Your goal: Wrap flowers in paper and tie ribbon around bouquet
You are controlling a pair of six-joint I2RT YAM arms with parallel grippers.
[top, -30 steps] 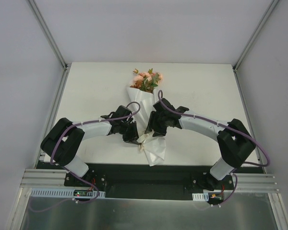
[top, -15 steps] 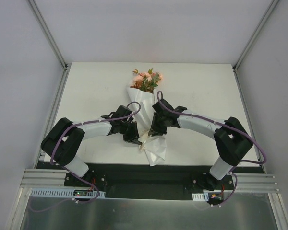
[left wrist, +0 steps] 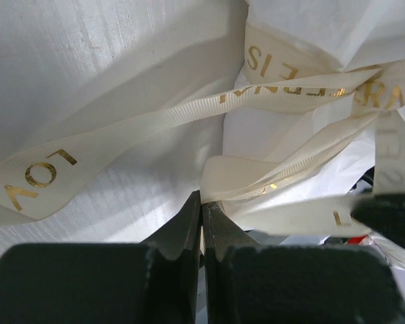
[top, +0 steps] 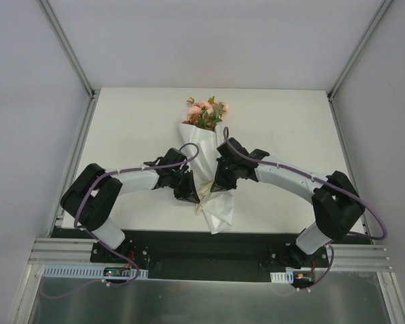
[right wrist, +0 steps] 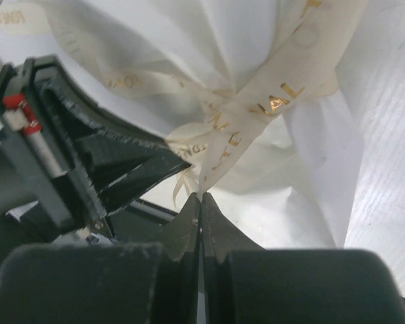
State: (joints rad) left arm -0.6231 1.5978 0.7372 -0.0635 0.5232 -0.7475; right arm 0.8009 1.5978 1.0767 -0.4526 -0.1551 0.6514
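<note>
One bouquet [top: 201,145] lies along the middle of the white bench [top: 121,128], with its flowers [top: 206,113] at the far end and its paper [top: 221,214] tail toward the arm bases. Two grippers flank its waist and hide much of the single gold-lettered ribbon [left wrist: 121,131] from above. The left gripper [left wrist: 201,202] is clenched, with a ribbon fold at its tips, seemingly pinched. The right gripper [right wrist: 200,201] is clenched on a ribbon strand, with the left gripper's black body just beside it.
</note>
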